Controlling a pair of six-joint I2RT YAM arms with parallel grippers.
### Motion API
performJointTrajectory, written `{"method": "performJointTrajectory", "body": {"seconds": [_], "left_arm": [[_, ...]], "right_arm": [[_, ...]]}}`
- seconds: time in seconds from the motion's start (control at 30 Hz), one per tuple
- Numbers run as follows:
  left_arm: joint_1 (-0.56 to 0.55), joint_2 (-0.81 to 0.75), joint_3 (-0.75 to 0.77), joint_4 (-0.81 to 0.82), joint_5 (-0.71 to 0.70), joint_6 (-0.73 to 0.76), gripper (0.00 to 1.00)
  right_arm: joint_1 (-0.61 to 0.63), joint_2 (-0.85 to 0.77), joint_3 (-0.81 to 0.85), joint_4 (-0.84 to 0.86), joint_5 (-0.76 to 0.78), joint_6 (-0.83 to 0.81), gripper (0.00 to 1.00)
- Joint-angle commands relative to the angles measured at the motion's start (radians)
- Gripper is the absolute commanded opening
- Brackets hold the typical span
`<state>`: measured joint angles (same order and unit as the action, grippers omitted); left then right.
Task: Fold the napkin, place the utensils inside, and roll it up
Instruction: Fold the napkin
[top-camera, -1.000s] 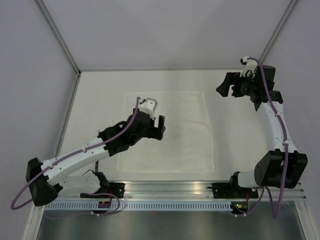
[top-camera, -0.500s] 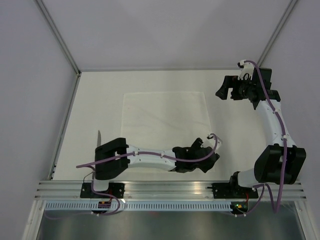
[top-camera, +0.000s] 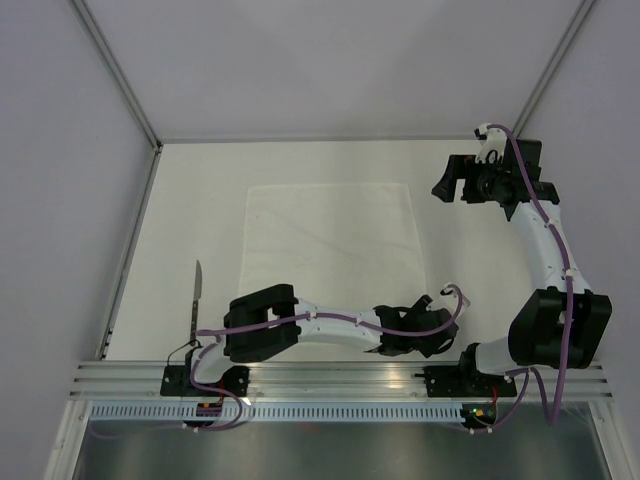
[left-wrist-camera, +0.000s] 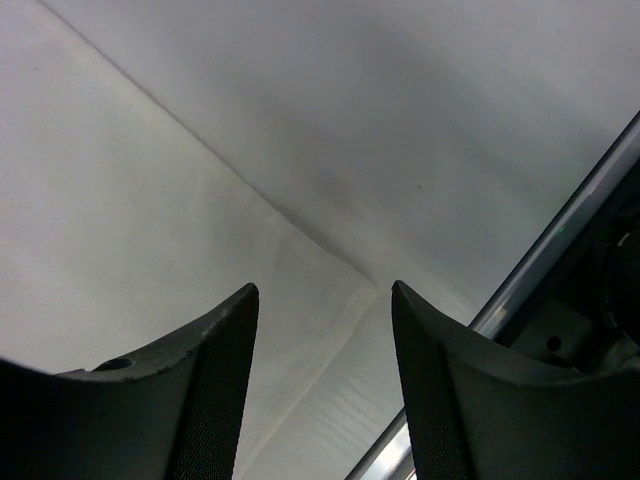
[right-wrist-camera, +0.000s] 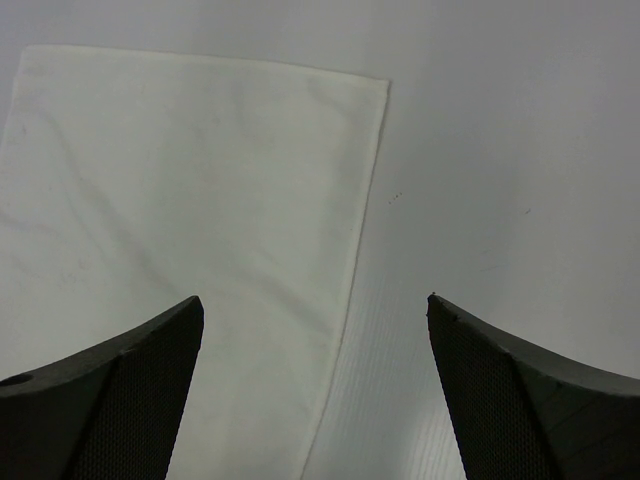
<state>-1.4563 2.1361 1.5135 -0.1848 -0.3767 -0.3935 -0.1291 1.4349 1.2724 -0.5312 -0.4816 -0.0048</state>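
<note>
Task barely begun: the white, faintly wrinkled cloth napkin (top-camera: 330, 255) lies flat and unfolded mid-table; one slim silvery metal knife (top-camera: 196, 293) lies on the cream tabletop (top-camera: 200, 180) well to its left; no other utensil is visible. The left gripper (top-camera: 425, 335) sits low at the napkin's near right corner, fingers spread, nothing between; the right gripper (top-camera: 452, 181) hovers off the far right corner, fingers wide apart, empty. Judgement: folding, loading and rolling all remain.

Left arm (top-camera: 330, 325) lies low and extended rightward along the near edge of the bench (top-camera: 200, 200), its left gripper (left-wrist-camera: 322, 290) right of centre, jaws apart and empty. Right arm (top-camera: 548, 250) stands raised along the right edge, its right gripper (right-wrist-camera: 313, 300) towards the far right corner, jaws spread wide and empty.
</note>
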Motion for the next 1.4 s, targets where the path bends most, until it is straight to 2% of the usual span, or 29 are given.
{"method": "performJointTrajectory", "body": {"seconds": [0.0, 0.5, 0.63, 0.67, 0.8, 1.07, 1.37], "left_arm": [[-0.009, 0.024, 0.054, 0.016, 0.021, 0.015, 0.6], [-0.012, 0.077, 0.071, 0.004, 0.032, 0.007, 0.42], [-0.012, 0.082, 0.073, 0.002, 0.035, 0.004, 0.29], [-0.012, 0.081, 0.074, 0.002, 0.036, 0.004, 0.21], [-0.012, 0.062, 0.08, -0.001, 0.056, -0.005, 0.02], [-0.012, 0.005, 0.094, 0.042, 0.169, -0.059, 0.02], [0.034, -0.082, 0.025, 0.05, 0.183, -0.081, 0.02]], "right_arm": [[-0.006, -0.024, -0.005, 0.0, 0.024, 0.012, 0.97], [-0.006, -0.013, -0.008, -0.003, 0.024, -0.015, 0.97], [-0.006, -0.01, -0.008, -0.003, 0.024, -0.018, 0.96], [-0.004, -0.011, -0.008, -0.004, 0.024, -0.017, 0.97], [-0.006, -0.011, -0.008, -0.007, 0.024, -0.02, 0.96], [-0.006, -0.013, -0.007, -0.007, 0.023, -0.023, 0.96], [-0.007, -0.011, -0.008, -0.01, 0.011, -0.024, 0.96]]}}
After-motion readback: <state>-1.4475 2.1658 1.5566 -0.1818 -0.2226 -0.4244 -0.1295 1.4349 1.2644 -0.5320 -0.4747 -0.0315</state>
